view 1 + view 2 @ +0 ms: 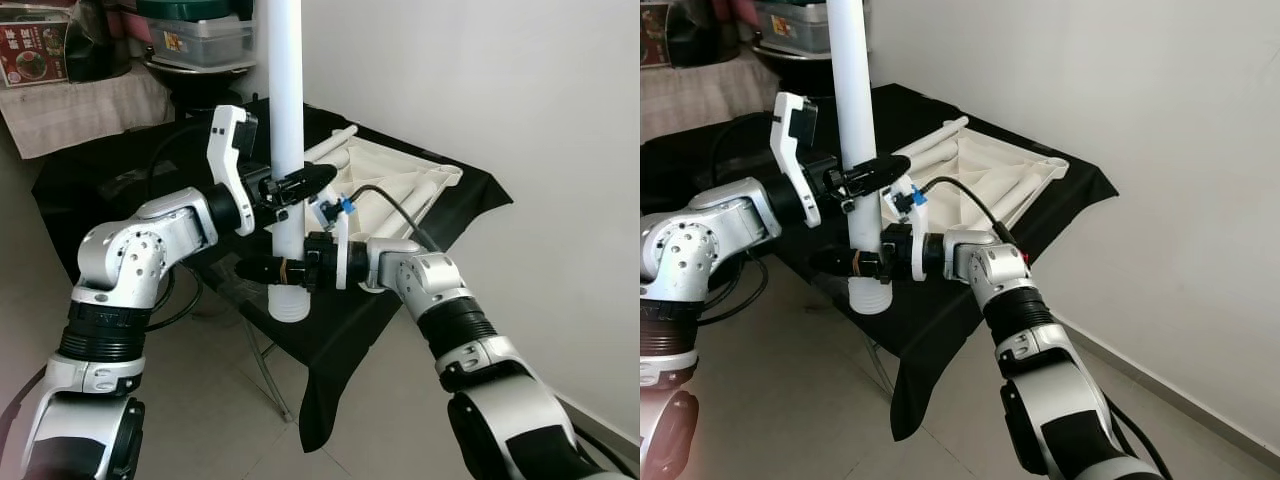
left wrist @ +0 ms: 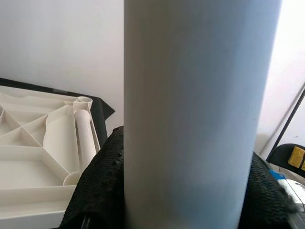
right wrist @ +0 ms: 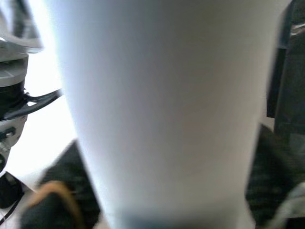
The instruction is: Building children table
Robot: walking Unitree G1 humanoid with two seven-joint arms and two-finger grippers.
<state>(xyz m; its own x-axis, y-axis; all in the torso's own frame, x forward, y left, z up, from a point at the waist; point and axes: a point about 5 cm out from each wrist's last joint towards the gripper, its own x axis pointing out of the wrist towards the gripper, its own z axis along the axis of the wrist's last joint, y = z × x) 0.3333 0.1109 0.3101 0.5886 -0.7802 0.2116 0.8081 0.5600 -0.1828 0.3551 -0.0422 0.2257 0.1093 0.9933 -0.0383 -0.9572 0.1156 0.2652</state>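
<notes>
Right now both grippers grasp one white table leg [image 1: 287,120], a long plastic tube held upright in front of the robot, above the near edge of a table draped in a black cloth [image 1: 470,195]. The left gripper [image 1: 300,183] reaches in from the robot's left and its black fingers [image 2: 102,181] are closed on the tube, one on each side, as the left wrist view shows: the white cylinder runs straight between two dark textured pads. The right gripper [image 1: 275,270] sits lower on the same leg, coming in from the right, with its fingers [image 3: 276,186] likewise pressed against both sides of the tube. Below that lower grip the leg ends in a wider ribbed, threaded end [image 1: 289,302], which hangs free just over the cloth's edge. Behind the leg, on the cloth, lies the upturned white tabletop [image 1: 400,175], its ribbed underside facing up, with another white leg [image 1: 330,143] lying along its far rim. Past the table stands a pale wall [image 1: 520,90].
</notes>
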